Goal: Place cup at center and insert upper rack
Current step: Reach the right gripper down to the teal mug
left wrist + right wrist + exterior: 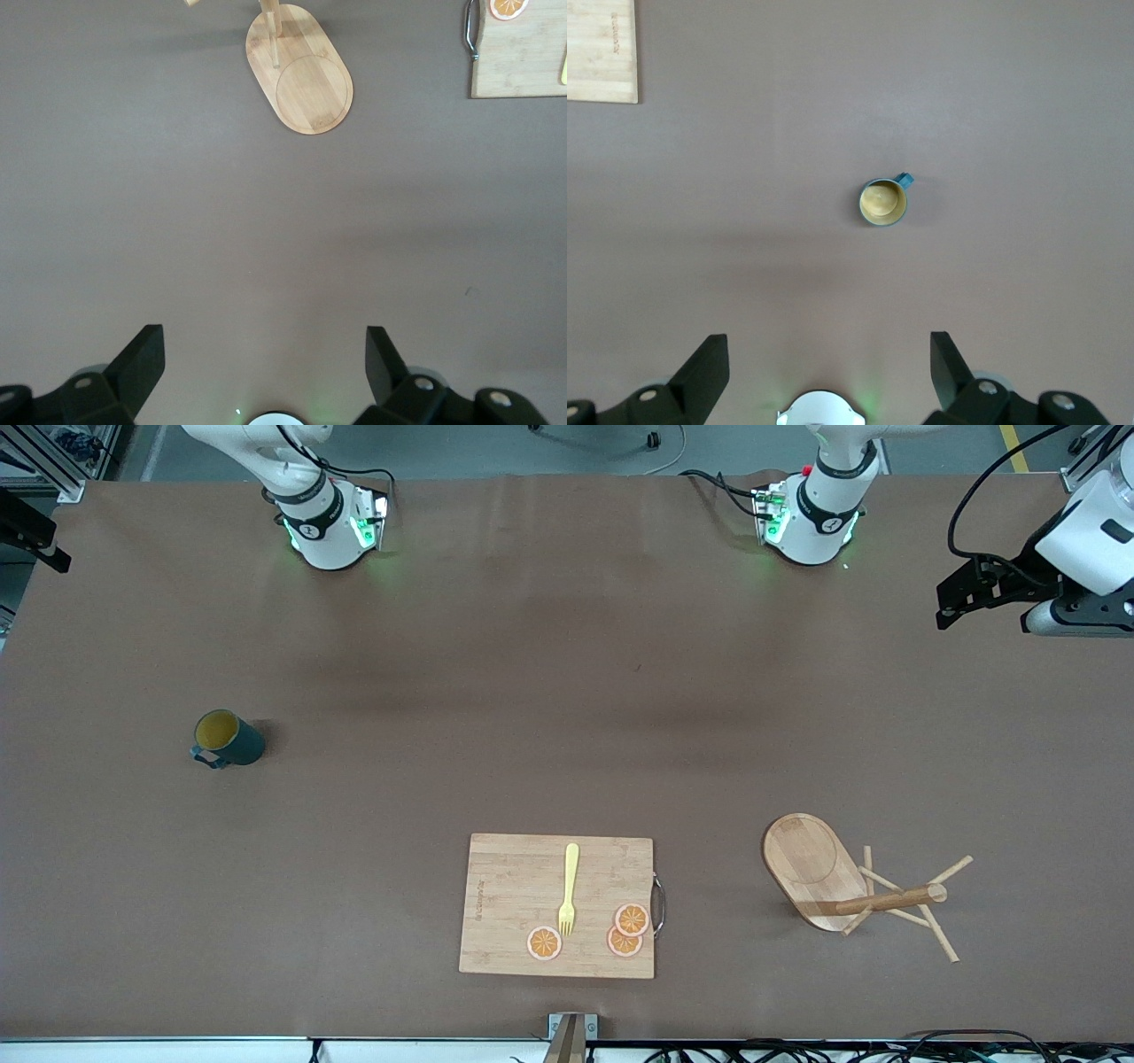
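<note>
my left gripper (pixel 264 367) hangs high over bare brown table (pixel 567 691) at my left arm's end, fingers spread wide apart with nothing between them. my right gripper (pixel 828 367) hangs the same way over my right arm's end of the table, fingers (pixel 704 367) wide apart and empty; its dark fingertips show at the left edge of the front view. the cup (pixel 227 739) stands upright on the table toward my right arm's end, dark teal outside, yellow inside, its loop handle turned toward the front camera; in my right wrist view it (pixel 883 202) sits alone on the cloth, well apart from my fingers. the upper rack (pixel 842 877) stands toward my left arm's end, on its oval base (pixel 299 69), its round post (pixel 889 902) and thin pegs rising from the end of the base nearer the front camera. between the two, near the front edge, lies a bamboo cutting board (pixel 514 903) with a yellow fork (pixel 569 889) and three orange slices (pixel 631 919) on it, and a metal handle (pixel 658 905) on the side facing the rack.
</note>
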Available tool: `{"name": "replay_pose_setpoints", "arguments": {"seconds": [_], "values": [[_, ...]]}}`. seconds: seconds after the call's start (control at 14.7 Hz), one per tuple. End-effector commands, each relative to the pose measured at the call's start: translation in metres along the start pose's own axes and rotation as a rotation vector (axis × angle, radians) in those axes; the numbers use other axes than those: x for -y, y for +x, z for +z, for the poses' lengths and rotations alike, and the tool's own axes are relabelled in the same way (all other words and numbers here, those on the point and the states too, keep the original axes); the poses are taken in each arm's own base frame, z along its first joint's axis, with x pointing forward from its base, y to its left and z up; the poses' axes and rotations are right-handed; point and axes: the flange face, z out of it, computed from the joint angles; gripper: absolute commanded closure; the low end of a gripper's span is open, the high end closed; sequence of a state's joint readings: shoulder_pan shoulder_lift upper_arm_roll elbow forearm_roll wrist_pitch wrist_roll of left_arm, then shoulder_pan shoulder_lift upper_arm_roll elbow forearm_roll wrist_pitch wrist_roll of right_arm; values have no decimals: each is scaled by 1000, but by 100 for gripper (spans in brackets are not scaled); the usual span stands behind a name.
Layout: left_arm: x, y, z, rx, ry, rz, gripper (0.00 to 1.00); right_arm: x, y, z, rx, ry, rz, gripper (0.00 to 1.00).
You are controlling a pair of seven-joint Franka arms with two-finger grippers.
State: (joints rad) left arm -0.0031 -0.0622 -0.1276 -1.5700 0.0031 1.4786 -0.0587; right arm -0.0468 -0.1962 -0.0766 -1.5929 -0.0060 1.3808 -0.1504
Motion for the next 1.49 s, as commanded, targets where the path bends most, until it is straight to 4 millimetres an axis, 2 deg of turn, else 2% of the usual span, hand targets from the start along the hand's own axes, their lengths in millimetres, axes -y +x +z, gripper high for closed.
{"name": "replay_pose_setpoints", "arguments": {"seconds": [0.0, 0.34, 0.41, 0.48, 0.61, 0.82, 0.95, 1.15, 1.22, 1.43], "values": [[0, 0, -6, 7, -14, -3, 0, -2, -4, -4, 3, -13, -35, 0], [4, 0, -6, 6, -3, -9, 0, -3, -3, -3, 5, -14, -36, 0], [3, 0, -6, 6, -4, -7, 0, -3, 3, 5, 20, -13, -27, 0], [2, 1, -6, 8, -3, -7, 0, -7, 20, 27, 61, -8, -21, 0], [2, 1, -5, 10, -7, -4, 0, -11, 46, 53, 73, 4, -18, 0], [3, 0, -6, 8, -14, -11, 0, -10, 102, 115, 72, -1, -47, 0], [2, 1, -5, 10, -7, -8, 0, -5, 119, 139, 70, -1, -201, 0], [2, 1, -1, 17, -7, -8, 0, -20, 144, 202, 132, 25, -468, 0], [0, 1, -3, 14, -5, -5, 0, -26, 148, 227, 158, 39, -508, 0], [2, 0, -3, 14, -5, -9, 0, -36, 141, 287, 139, 43, -610, 0]]}}
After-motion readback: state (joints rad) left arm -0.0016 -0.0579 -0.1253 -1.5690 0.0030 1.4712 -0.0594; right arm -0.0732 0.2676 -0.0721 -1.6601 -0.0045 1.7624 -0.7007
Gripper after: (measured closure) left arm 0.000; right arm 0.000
